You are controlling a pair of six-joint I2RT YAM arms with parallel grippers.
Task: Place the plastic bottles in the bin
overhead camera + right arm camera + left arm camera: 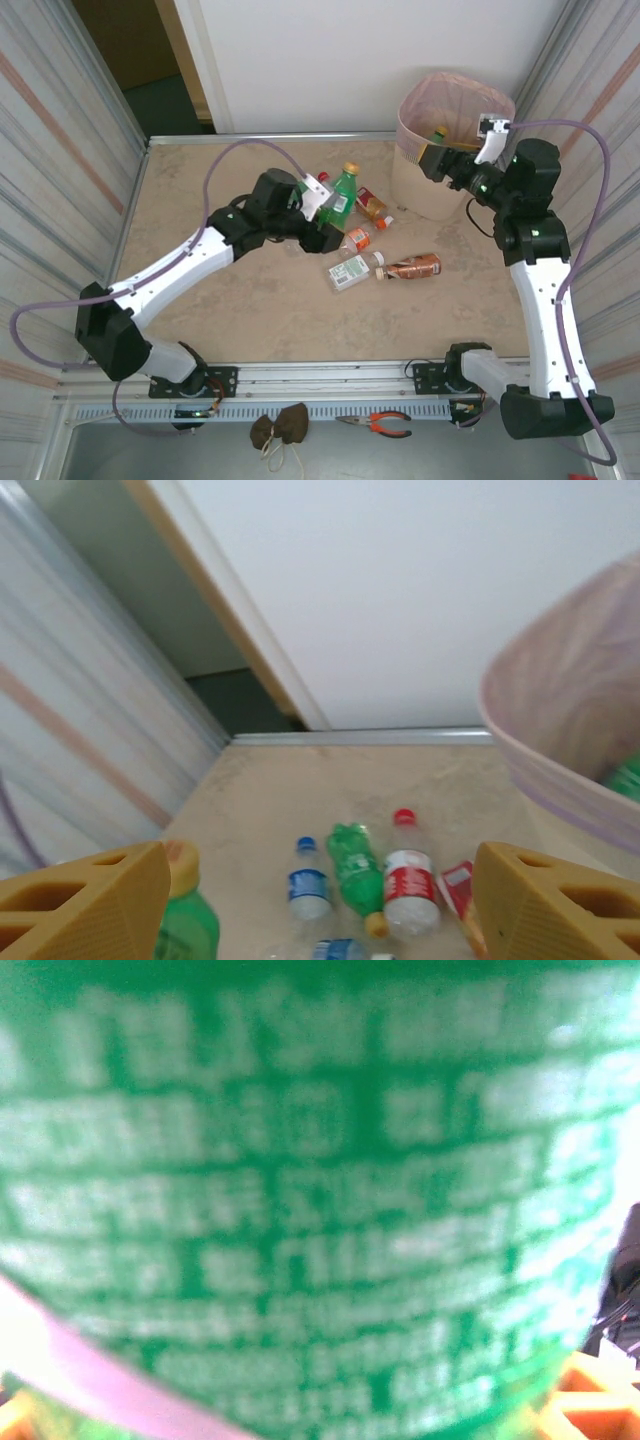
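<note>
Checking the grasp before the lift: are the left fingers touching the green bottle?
Touching. The left wrist view shows the green bottle wedged between the orange fingers, its label meeting both tips.

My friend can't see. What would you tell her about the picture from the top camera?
Two robot arms reach over a beige table: the left gripper grips a green bottle with a yellow cap, and the right gripper hangs open at the rim of a pink bin. A few more bottles lie on the table between them.
</note>
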